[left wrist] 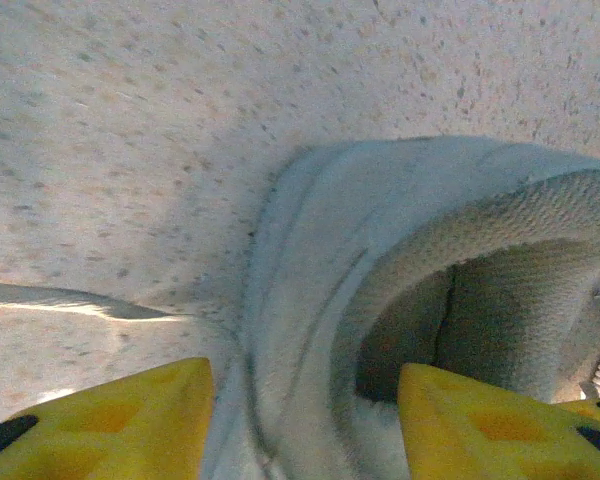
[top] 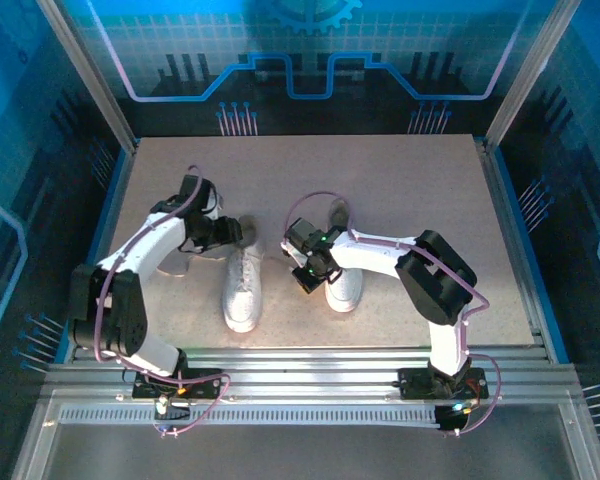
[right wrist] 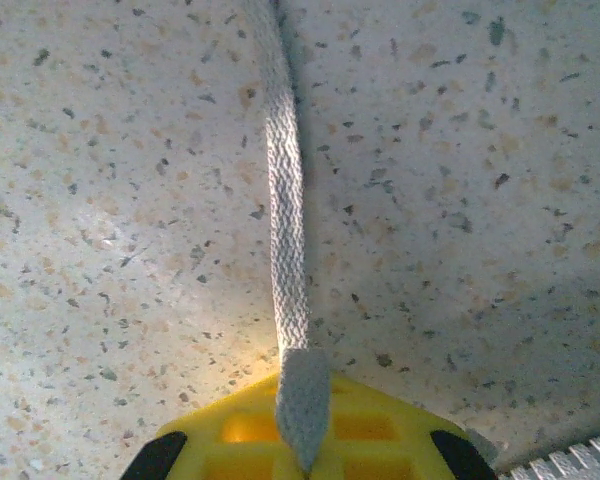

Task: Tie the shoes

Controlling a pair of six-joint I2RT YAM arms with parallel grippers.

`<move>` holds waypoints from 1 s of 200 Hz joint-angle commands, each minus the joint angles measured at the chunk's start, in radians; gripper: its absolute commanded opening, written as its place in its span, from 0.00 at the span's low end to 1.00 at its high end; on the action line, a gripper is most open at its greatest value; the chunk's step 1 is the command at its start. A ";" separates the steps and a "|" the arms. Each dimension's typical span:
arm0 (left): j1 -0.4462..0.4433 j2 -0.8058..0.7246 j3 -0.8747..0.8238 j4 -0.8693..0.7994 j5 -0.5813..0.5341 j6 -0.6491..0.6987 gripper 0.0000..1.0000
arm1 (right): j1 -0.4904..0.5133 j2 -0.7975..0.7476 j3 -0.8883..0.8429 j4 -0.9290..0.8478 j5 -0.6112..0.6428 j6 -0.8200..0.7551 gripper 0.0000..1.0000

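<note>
Two white shoes lie on the speckled table with their toes toward the near edge: the left shoe (top: 242,292) and the right shoe (top: 346,288). My left gripper (top: 225,233) is at the left shoe's heel. In the left wrist view the gripper (left wrist: 305,400) is open. Both yellow fingers are above the shoe, one on each side of the heel wall (left wrist: 310,300). My right gripper (top: 306,270) sits between the shoes. It (right wrist: 305,425) is shut on a flat white lace (right wrist: 285,200) that runs away across the table.
A loose lace (left wrist: 70,300) lies flat on the table left of the heel. Metal rails (top: 300,365) run along the near edge by the arm bases. Blue panels and frame posts (top: 90,75) enclose the table's sides and back.
</note>
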 commanded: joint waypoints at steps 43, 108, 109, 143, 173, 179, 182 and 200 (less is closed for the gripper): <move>0.147 -0.113 -0.092 -0.092 0.107 0.028 0.41 | 0.049 -0.029 0.069 0.106 -0.120 0.129 0.02; -0.030 -0.108 -0.313 0.172 0.213 -0.199 0.19 | 0.023 0.092 0.239 0.125 -0.245 0.113 0.00; -0.034 -0.108 -0.313 0.174 0.213 -0.201 0.18 | 0.022 0.095 0.242 0.123 -0.248 0.111 0.00; -0.118 -0.097 -0.259 0.226 0.201 -0.286 0.18 | -0.031 0.095 0.283 0.089 -0.272 0.068 0.00; -0.131 -0.042 -0.175 0.204 0.169 -0.256 0.19 | -0.069 0.067 0.255 0.081 -0.281 0.052 0.00; -0.131 -0.029 -0.153 0.183 0.151 -0.233 0.21 | -0.070 0.062 0.247 0.079 -0.283 0.052 0.00; -0.131 -0.024 -0.142 0.167 0.139 -0.225 0.22 | -0.073 0.059 0.242 0.079 -0.283 0.051 0.00; -0.123 -0.017 -0.081 0.072 0.045 -0.160 0.34 | -0.069 0.039 0.197 0.084 -0.287 0.064 0.00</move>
